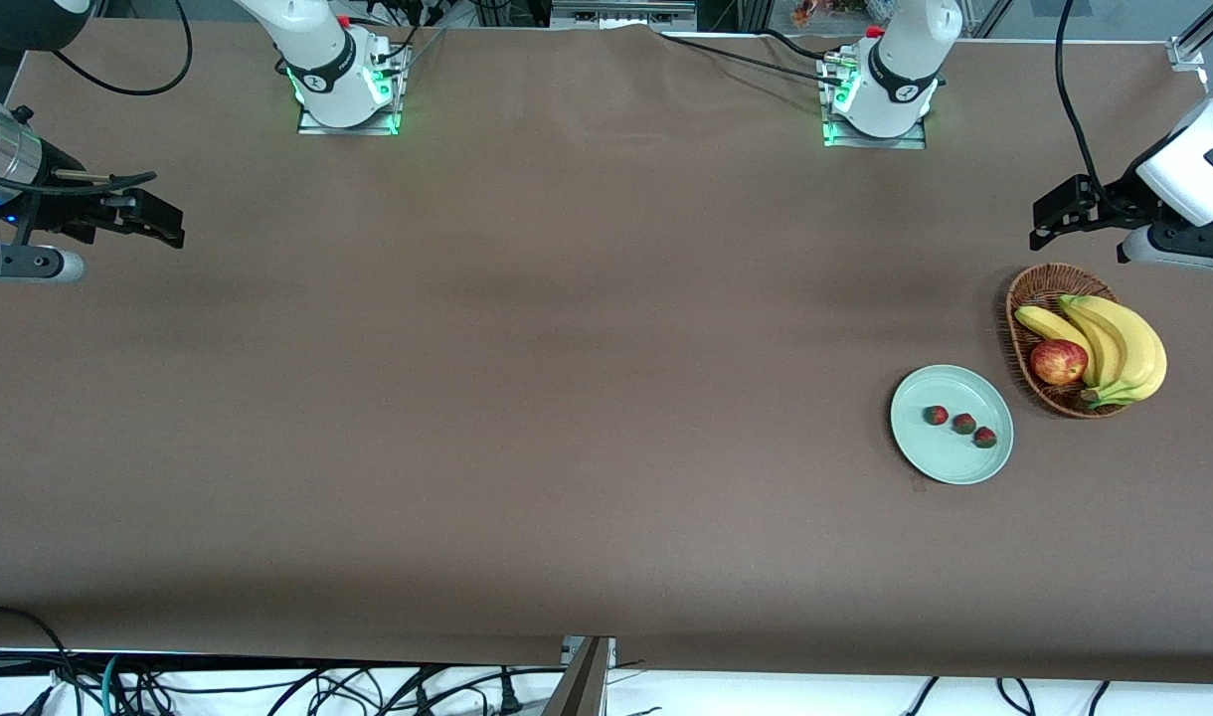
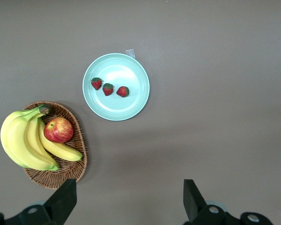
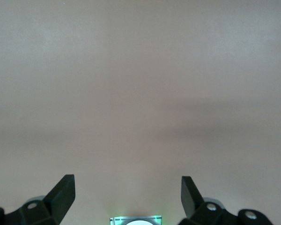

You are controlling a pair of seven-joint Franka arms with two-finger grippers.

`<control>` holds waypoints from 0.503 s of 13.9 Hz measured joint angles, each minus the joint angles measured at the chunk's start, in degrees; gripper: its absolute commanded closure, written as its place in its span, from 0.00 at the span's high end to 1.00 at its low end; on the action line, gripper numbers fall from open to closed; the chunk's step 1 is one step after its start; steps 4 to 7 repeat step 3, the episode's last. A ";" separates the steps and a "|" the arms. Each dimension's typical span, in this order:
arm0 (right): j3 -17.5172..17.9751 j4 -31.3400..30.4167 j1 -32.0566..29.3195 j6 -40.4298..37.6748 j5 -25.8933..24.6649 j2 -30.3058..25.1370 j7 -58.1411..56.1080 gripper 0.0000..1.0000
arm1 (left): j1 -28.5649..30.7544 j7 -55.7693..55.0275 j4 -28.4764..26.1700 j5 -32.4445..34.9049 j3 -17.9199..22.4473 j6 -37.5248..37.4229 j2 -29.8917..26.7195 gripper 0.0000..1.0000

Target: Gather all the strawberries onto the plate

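Strawberries (image 1: 960,424), three tiny red berries with dark green leafy caps, already lie in a short diagonal row on the round, shallow, pale mint-green plate (image 1: 923,447), which you see in the lower right of the front view. None shows loose on the brown table (image 1: 527,398), so you can judge the collecting done; what remains is at most to check and leave the arms parked.

Your left gripper (image 1: 1064,214) hangs in the air at the right edge of the front view, over the table just above the brown wicker basket (image 1: 1026,290) in the frame, jaws spread wide and empty. Your right gripper (image 1: 144,214) waits at the left edge, over bare table, jaws equally wide with nothing between them.

From the left wrist view, the berries (image 2: 108,88) sit close together but apart, near the middle of the plate (image 2: 131,110). They look small, glossy and easily rolled. Beside the plate the basket (image 2: 75,171) holds yellow bananas (image 2: 23,140) and a red-yellow apple (image 2: 58,130).
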 measured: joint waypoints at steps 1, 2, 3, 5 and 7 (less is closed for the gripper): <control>0.00 0.12 -0.01 0.02 0.00 0.05 0.00 1.00 | 0.00 0.00 0.00 0.00 0.00 0.00 0.00 1.00; 0.00 0.28 -0.03 0.03 0.00 0.09 0.00 1.00 | 0.00 0.00 0.00 0.00 0.00 0.00 0.00 1.00; 0.00 0.42 -0.04 0.03 0.00 0.11 0.00 1.00 | 0.01 0.00 0.01 0.00 0.03 0.00 0.01 1.00; 0.00 0.42 -0.04 0.03 0.00 0.11 0.00 1.00 | 0.01 0.00 0.01 0.00 0.03 0.00 0.01 1.00; 0.00 0.42 -0.04 0.03 0.00 0.11 0.00 1.00 | 0.01 0.00 0.01 0.00 0.03 0.00 0.01 1.00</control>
